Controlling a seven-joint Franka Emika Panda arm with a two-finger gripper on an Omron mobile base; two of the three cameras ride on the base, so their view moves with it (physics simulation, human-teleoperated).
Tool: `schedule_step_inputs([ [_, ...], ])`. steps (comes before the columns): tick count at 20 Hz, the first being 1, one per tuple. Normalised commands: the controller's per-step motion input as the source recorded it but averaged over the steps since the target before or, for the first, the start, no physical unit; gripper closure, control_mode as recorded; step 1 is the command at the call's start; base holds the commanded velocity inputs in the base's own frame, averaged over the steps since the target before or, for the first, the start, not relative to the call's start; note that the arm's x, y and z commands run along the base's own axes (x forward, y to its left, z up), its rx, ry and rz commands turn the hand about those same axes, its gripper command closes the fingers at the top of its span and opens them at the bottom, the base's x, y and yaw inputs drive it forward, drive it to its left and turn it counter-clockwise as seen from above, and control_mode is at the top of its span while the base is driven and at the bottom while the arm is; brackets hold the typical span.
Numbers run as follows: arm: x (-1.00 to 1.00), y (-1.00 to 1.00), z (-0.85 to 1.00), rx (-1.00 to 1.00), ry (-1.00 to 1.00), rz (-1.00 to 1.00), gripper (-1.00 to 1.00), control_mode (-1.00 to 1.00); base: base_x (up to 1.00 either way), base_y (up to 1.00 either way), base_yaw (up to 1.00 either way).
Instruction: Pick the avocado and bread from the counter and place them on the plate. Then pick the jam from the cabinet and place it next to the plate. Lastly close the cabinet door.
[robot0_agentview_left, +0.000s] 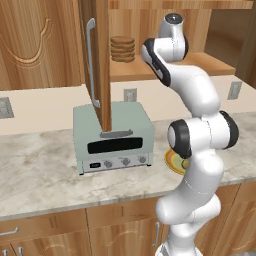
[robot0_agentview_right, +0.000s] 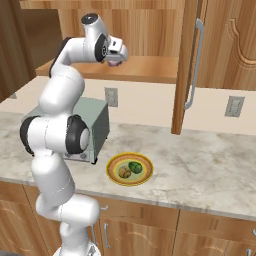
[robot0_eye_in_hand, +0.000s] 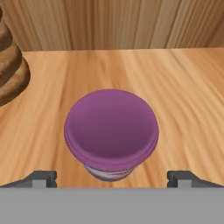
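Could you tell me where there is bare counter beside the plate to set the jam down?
The counter is bare to the right of the plate, out past the open cabinet door. A narrow strip lies bare in front of the plate. Its left is tight: the toaster oven stands close. The plate holds the avocado and the bread.

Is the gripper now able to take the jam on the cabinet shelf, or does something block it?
Probably yes: the open gripper is right at the jam, fingertips either side, and the stacked discs stand clear.
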Motion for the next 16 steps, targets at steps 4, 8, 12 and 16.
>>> schedule_step_inputs([
  [4,0.42,0.01,0.0,0.0,0.0,0.0,-1.0,-1.0,0.0,0.0,0.0],
  [8,0.38,0.01,0.0,0.0,0.0,0.0,-1.0,-1.0,0.0,0.0,0.0],
  [12,0.3,0.06,0.0,0.0,0.0,0.0,1.0,-1.0,0.0,0.0,0.0],
  [16,0.16,0.05,0.0,0.0,0.0,0.0,1.0,-1.0,0.0,0.0,0.0],
])
